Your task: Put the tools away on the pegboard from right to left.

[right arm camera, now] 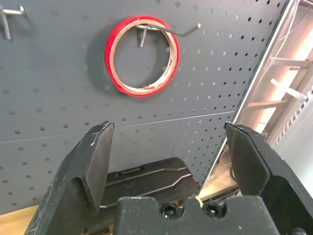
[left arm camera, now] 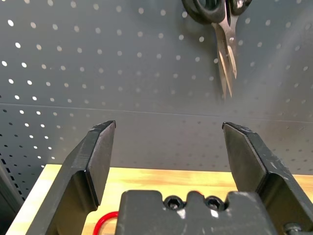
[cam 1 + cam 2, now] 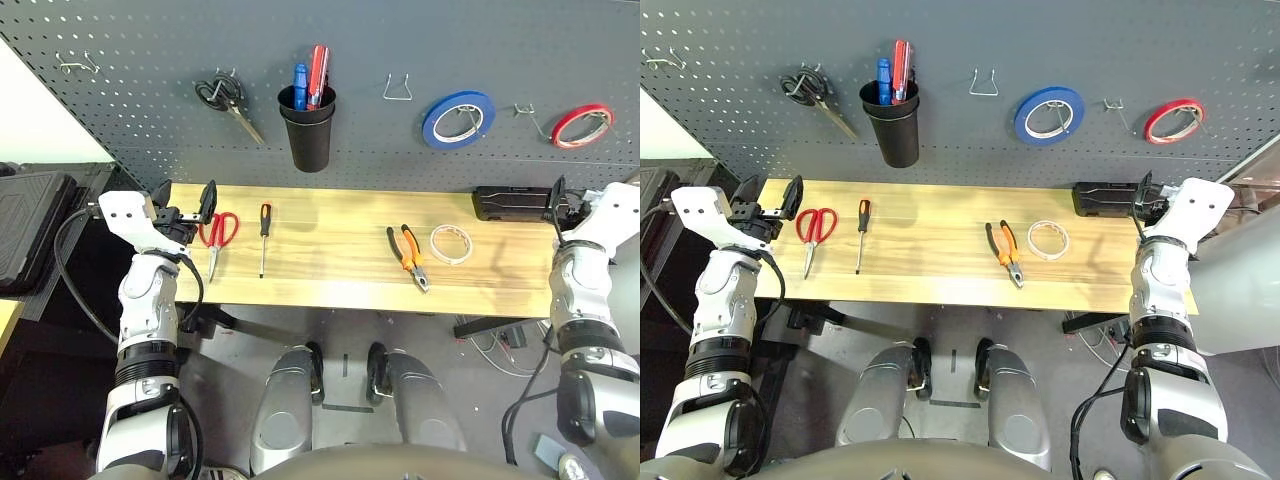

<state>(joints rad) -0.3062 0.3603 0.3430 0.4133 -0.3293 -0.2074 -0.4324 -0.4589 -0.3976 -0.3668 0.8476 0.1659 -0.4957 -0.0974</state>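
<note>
On the wooden table (image 3: 330,280) lie the white tape roll (image 3: 451,243), the orange-and-black pliers (image 3: 409,256), the slim screwdriver (image 3: 263,236) and the red-handled scissors (image 3: 217,238). Behind them hangs the dark grey pegboard (image 3: 140,120) with wire hooks and a black cup holder (image 3: 307,132). My left gripper (image 3: 186,201) is open at the table's left end, just left of the red scissors. My right gripper (image 3: 1142,196) is open at the table's right end, well right of the white roll, facing the board below the red tape roll (image 1: 143,56).
Black-handled scissors (image 3: 226,100), a blue tape roll (image 3: 458,119) and a red tape roll (image 3: 582,124) hang on the board. An empty wire hook (image 3: 399,88) sits between the cup and the blue roll. A black box (image 3: 511,202) lies at the table's back right, close to my right gripper.
</note>
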